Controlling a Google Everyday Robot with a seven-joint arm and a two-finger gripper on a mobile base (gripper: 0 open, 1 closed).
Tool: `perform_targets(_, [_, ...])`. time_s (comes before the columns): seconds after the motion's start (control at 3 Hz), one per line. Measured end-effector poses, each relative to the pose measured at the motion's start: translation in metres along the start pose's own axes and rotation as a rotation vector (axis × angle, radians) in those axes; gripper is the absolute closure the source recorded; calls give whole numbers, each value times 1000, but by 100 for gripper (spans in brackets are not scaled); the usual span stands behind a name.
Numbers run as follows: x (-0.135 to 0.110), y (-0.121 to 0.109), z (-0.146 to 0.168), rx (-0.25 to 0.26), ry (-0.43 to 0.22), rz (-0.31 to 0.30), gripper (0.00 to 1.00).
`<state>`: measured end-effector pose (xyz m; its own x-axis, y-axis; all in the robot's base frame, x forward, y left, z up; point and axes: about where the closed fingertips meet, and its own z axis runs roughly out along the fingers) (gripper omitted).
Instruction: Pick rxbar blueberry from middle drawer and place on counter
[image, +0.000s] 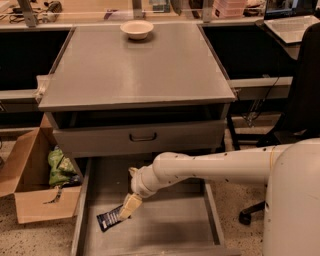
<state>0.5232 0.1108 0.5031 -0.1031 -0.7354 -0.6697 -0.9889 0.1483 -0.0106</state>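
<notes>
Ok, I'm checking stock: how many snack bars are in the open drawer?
1: the rxbar blueberry lies front-left in the open drawer, right by the gripper. The arm may hide others.

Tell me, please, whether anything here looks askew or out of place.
Only the rxbar blueberry: it lies diagonally on the open drawer floor, near the left wall, not square to it. The gripper is at its upper end. Nothing looks spilled or damaged.
</notes>
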Motion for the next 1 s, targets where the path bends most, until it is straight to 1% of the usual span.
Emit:
perform_targets(0.33, [23,7,44,-9,38,-17,0])
perform_targets(0.67, [34,12,91,-35,46,-53,0])
perform_targets(1.0, [39,15,122,-62,43,-72,0])
